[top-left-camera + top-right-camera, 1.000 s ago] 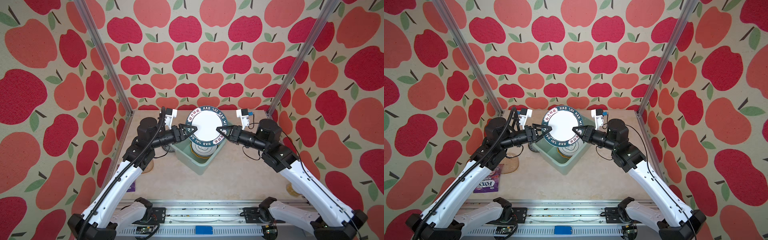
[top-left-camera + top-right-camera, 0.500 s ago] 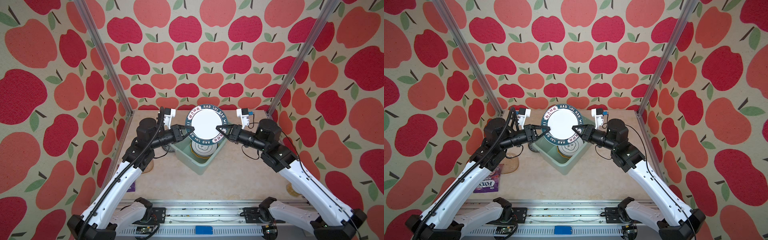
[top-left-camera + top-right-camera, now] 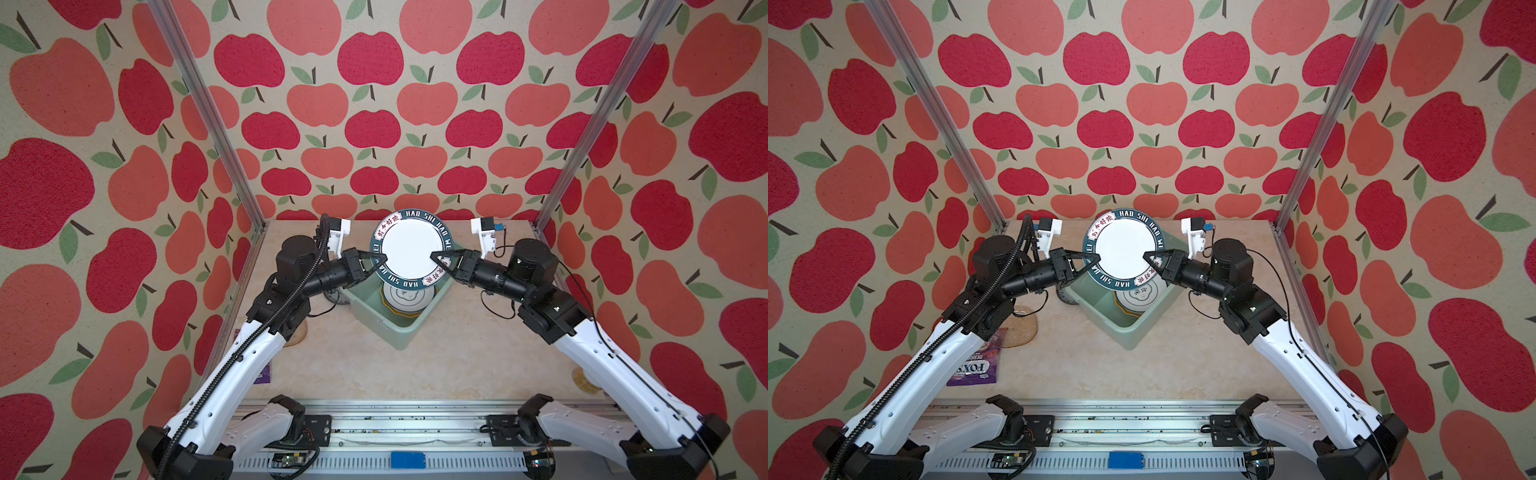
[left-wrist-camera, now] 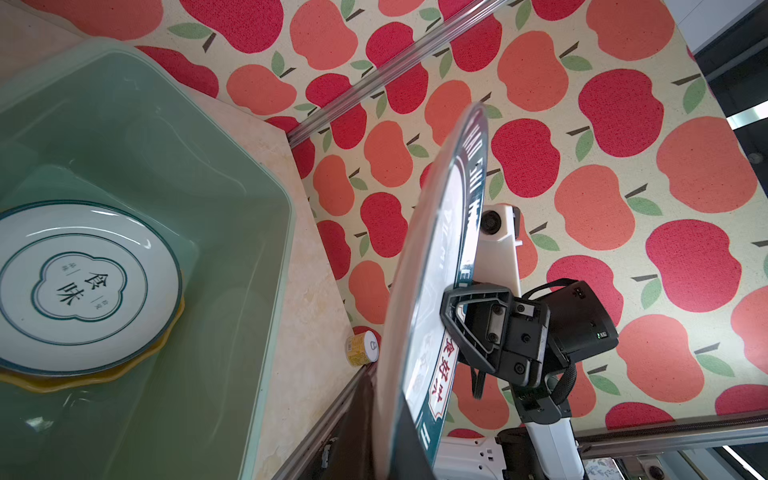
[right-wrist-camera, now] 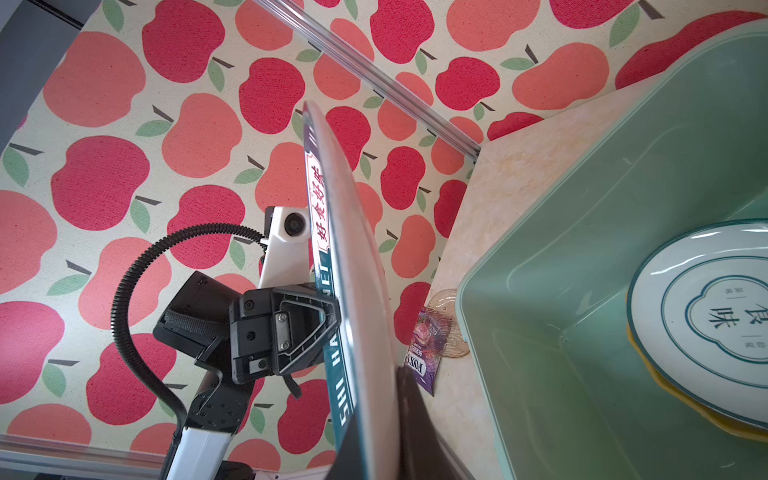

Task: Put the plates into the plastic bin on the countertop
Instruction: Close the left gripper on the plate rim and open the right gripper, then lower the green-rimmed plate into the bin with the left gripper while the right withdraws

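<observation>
1. Step in hand, as I judge it: a handover of one plate above the bin, from the right gripper to the left. The left gripper (image 3: 383, 259) and right gripper (image 3: 435, 255) hold the lettered plate (image 3: 409, 245) between them, one at each side of its rim.
2. Left gripper: clenched on the dark rim, one finger on the white face and the other behind. The right wrist view shows the pinch edge-on.
3. Right gripper: clamped the same way on the opposite rim, as the left wrist view shows.
4. Lettered plate: in the air above the bin (image 3: 400, 337), tilted with its face toward the top camera and touching nothing but the fingers.
5. Bin: it stands corner-on on the countertop (image 3: 415, 370). Inside, the emblem plate (image 3: 405, 297) lies flat on the yellow plate (image 4: 83, 380), toward one end.
6. Next move, in my view: open the right gripper, then lower the plate with the left arm alone, keeping the plate clear of the bin's wall. Set it on the stack and let go with the left only once it rests there. Jerky lowering could twist it out of the left pinch.
7. Further out: the glass plate (image 3: 1019, 328) and the candy bag (image 3: 976, 368) lie on the countertop by the left arm. The glass plate is not yet binned.
</observation>
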You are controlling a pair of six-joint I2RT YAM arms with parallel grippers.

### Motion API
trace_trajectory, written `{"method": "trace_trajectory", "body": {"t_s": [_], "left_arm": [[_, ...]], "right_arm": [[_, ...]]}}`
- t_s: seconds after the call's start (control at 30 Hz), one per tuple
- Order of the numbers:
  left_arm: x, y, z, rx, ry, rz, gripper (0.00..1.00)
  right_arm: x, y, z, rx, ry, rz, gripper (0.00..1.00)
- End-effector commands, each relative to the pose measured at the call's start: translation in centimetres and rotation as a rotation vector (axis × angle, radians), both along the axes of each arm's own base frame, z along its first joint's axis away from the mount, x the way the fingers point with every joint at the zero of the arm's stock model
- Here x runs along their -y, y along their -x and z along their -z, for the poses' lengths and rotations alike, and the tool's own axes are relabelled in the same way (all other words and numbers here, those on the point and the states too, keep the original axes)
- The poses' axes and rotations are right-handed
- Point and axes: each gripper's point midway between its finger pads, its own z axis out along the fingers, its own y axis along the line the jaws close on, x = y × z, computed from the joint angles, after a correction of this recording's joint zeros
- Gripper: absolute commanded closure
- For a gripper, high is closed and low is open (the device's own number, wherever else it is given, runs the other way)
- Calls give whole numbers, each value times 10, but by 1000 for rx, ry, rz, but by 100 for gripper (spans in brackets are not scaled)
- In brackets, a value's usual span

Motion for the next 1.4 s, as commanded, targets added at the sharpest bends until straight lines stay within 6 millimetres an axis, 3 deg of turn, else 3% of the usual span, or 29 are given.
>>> {"method": "trace_trajectory", "body": {"t_s": [0.0, 0.17, 0.33, 0.5, 0.67, 0.9, 1.17, 1.37], "left_arm": [[0, 3, -13, 97, 6, 15, 100], [-6, 0, -12, 99, -6, -31, 100], [-27, -9, 1, 55, -69, -184, 100], [-57, -21, 26, -106, -104, -413, 100], [-55, -20, 40, -230, -130, -537, 100], [-46, -8, 78, -519, -216, -748, 100], [-30, -14, 90, -644, -185, -931, 100], [-13, -24, 115, -732, -190, -1007, 100]], "right_arm": [[-4, 1, -5, -26, -38, -17, 93], [-1, -1, -3, -31, -26, 0, 54], [26, -9, 2, -44, 33, 120, 35], [81, -18, 16, -84, 129, 381, 34], [121, -20, 20, -71, 165, 578, 34], [118, -25, 19, -53, 250, 563, 34], [117, -25, 9, -18, 248, 547, 33], [125, -21, 6, -6, 275, 542, 33]]}}
